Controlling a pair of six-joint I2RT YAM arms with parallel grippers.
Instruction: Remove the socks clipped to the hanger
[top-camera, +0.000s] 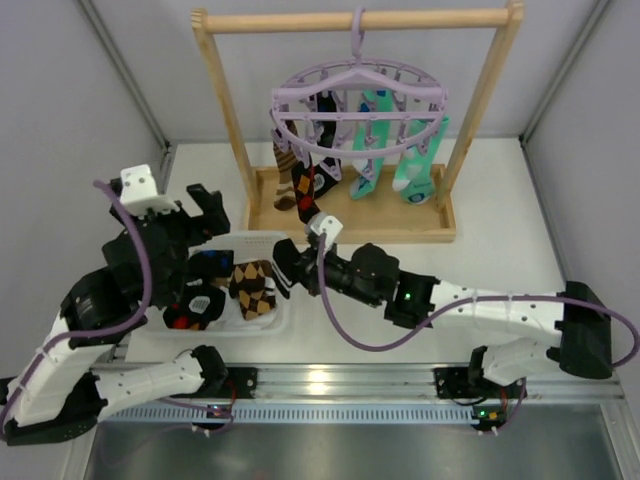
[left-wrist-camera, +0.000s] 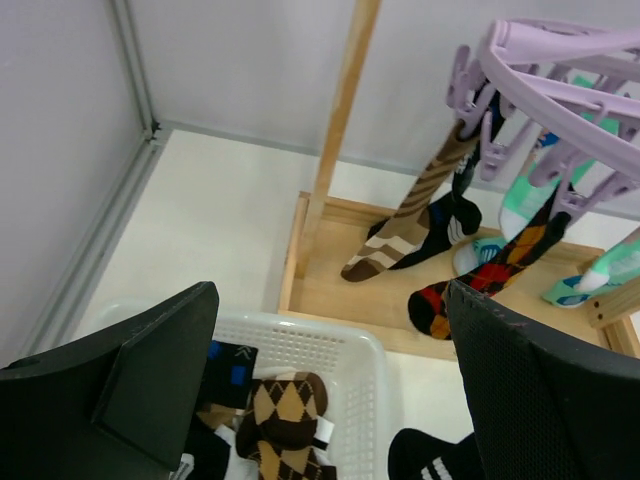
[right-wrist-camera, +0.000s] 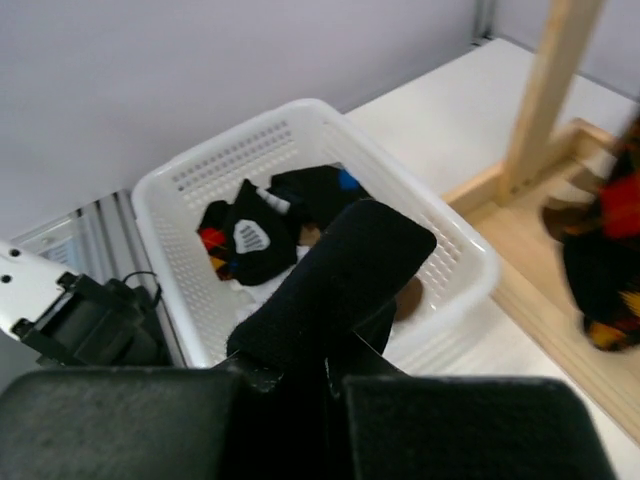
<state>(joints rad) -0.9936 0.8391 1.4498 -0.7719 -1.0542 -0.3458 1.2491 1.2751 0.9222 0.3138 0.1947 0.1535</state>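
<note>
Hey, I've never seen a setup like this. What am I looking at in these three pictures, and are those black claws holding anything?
Two robot arms sit at the near edge of a white table. One picture looks down from above; the other two come from wrist cameras. On it stand a wooden rail frame and a white perforated plastic basket. A round lavender plastic hanger hangs from the rail with patterned socks clipped on; more socks lie in the basket. The left gripper is open above the basket, empty. The right gripper is shut, holding a black sock.
</note>
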